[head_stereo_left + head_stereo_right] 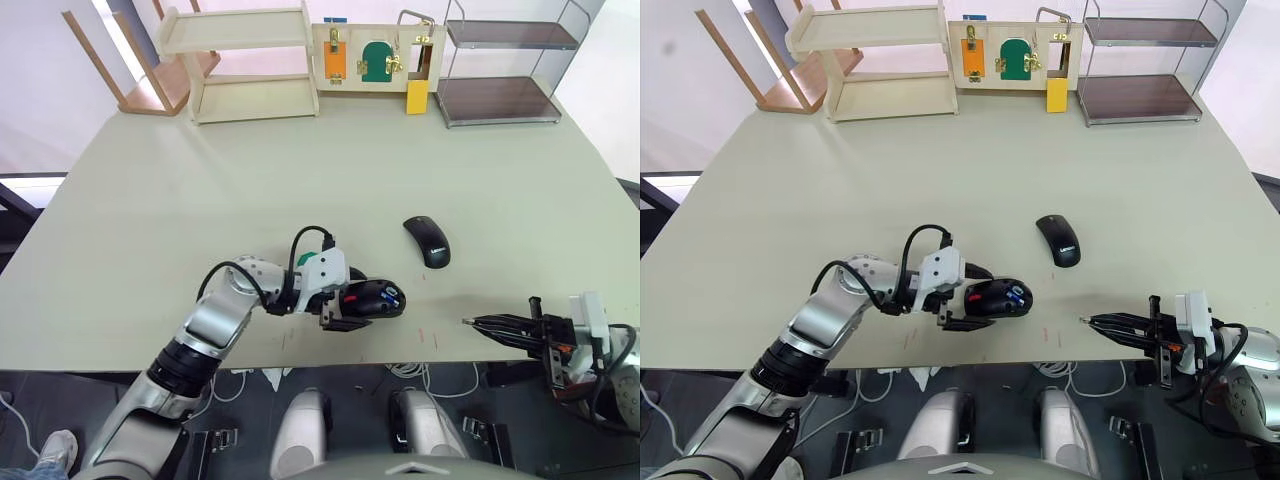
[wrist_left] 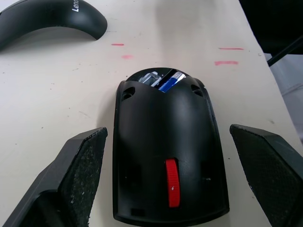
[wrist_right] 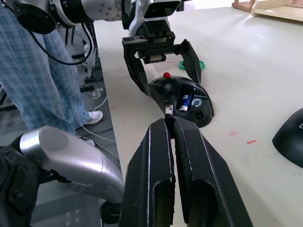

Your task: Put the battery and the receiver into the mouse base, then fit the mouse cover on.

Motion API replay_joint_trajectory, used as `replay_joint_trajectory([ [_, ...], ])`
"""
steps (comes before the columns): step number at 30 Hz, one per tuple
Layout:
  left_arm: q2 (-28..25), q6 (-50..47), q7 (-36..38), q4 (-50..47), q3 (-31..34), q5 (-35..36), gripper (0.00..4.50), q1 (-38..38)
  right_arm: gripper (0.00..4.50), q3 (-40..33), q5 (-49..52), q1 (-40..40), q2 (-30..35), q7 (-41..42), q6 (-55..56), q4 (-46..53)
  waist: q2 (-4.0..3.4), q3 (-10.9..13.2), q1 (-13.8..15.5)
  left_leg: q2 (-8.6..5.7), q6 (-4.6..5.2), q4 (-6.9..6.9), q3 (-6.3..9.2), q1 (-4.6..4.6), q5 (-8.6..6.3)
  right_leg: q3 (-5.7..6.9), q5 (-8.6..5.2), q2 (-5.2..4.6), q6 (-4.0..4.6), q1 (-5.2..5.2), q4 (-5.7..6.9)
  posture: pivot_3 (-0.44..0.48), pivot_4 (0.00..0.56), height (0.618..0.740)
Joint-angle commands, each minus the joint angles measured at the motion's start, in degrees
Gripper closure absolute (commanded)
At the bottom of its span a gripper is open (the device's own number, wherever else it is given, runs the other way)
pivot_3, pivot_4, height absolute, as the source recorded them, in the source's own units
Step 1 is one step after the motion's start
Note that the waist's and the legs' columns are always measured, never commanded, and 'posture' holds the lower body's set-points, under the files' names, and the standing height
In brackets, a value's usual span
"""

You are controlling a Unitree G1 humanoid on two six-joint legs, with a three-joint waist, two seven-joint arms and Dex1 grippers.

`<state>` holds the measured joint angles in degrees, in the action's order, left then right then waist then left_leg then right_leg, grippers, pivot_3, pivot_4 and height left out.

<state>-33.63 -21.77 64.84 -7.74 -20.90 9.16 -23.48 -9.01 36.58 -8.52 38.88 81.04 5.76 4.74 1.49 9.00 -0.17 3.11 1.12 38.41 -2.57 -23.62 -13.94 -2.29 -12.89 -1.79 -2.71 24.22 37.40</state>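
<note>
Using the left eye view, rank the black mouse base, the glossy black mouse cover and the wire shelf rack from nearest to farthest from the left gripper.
1. Black mouse base with red scroll wheel: between the open fingers of the left gripper.
2. Glossy black mouse cover: farther along the table, toward the robot's right.
3. Wire shelf rack: far right corner.

Mouse base (image 2: 168,156): matte black shell between the left gripper's (image 2: 168,179) black, pale-flecked pads (image 2: 83,165), with a red scroll wheel.

Battery (image 2: 169,81): bright blue in the base's open end, far from the claw.

Mouse cover (image 1: 427,241): glossy black with small pale lettering.

Table (image 1: 180,200): pale grey-green with short red marks beyond the base.

Right gripper (image 3: 168,118): black fingers pinching a tiny dark-and-silver receiver (image 3: 168,110).

Person's trousers (image 3: 33,80): blue plaid.
</note>
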Motion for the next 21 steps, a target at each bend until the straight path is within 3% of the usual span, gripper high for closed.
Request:
replay_joint_trajectory([
  [1, 1.50, 0.83, -0.32, 0.42, -1.46, -1.07, 0.08, -1.97, 4.50, -1.41, 1.21, 0.72, -0.31, 0.46, 0.58, 2.14, 0.00, 0.00, 0.09, 0.00, 0.00, 0.00, 0.00, 0.00, 0.00, 0.00, 0.00, 0.00, 0.00, 0.00, 0.00, 0.000, 0.150, 0.740],
  [21, 4.27, -2.68, -2.88, 1.56, -5.02, -4.74, 0.08, -2.21, 4.50, -1.66, 2.74, 1.12, -1.37, -2.19, -2.04, 5.83, -0.03, -0.02, 0.89, -0.02, 0.00, 0.05, 0.01, 0.02, 0.00, -0.02, 0.01, 0.00, 0.01, 0.00, 0.12, 0.000, 0.150, 0.740],
])
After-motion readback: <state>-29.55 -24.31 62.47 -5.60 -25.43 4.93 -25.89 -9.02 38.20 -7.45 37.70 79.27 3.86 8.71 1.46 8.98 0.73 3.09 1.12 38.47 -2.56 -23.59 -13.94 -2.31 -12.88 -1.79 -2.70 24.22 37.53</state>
